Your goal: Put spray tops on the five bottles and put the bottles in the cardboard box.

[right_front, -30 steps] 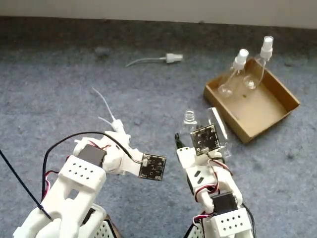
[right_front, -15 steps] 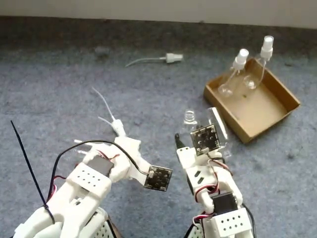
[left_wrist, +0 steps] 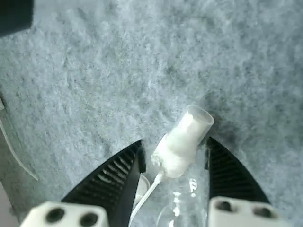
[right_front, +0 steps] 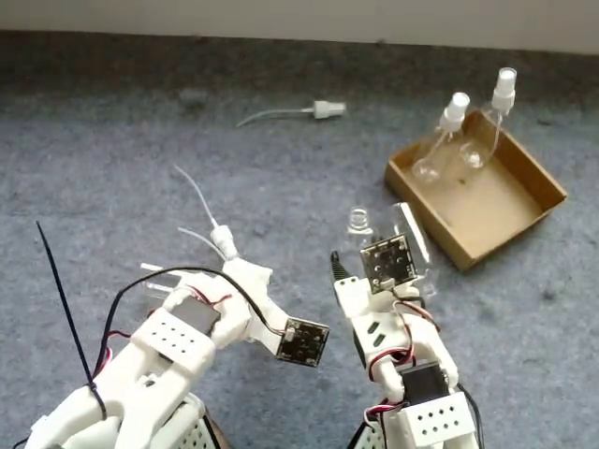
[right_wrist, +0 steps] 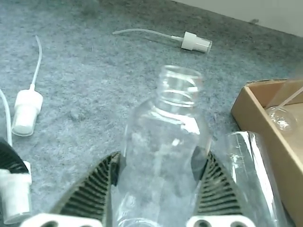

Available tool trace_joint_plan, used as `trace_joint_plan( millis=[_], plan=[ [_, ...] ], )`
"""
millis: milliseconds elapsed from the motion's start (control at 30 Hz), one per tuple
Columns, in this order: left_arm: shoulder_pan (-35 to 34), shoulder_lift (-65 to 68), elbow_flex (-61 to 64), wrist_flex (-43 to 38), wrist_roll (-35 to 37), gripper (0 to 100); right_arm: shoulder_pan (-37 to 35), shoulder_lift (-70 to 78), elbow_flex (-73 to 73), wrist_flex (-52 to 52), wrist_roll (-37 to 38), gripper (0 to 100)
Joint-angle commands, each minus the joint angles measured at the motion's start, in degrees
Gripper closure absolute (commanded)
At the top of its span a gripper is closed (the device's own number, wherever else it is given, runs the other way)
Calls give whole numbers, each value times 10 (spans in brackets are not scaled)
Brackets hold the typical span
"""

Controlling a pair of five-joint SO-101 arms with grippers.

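At the left, the left gripper (left_wrist: 173, 141) is seen low over the grey bench (right_front: 112, 168), its jaws spread on either side of a white spray top (left_wrist: 181, 144) that lies tilted between them and is not yet pinched. If the jaws are closed off-centre, the rounded top may be squeezed out or held askew, and its thin dip tube could then miss a narrow neck. A second spray top (right_wrist: 26, 113) lies just beside it, and its tube might be snagged. A third spray top (right_front: 328, 109) lies well apart at the back. Right of centre, an open clear bottle (right_wrist: 163, 127) is pinched by the right gripper (right_wrist: 161, 157); the slick wall may slip or tilt when a top is pressed on. A lying bottle (right_front: 414, 238) just beside it could be knocked into rolling. At the right, two capped bottles (right_front: 447, 122) lean in the cardboard box (right_front: 491, 201).
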Motion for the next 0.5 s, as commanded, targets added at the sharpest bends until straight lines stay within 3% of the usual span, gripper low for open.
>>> trace_joint_plan(
  millis=[0,333,467],
  plan=[
    [19,29,-15,-22,4,836,8,-8,13,-19,-4,926],
    [17,140,-22,-137,27,841,8,-8,13,-19,-4,926],
    [17,150,-23,-171,27,921,8,-8,13,-19,-4,926]
  ],
)
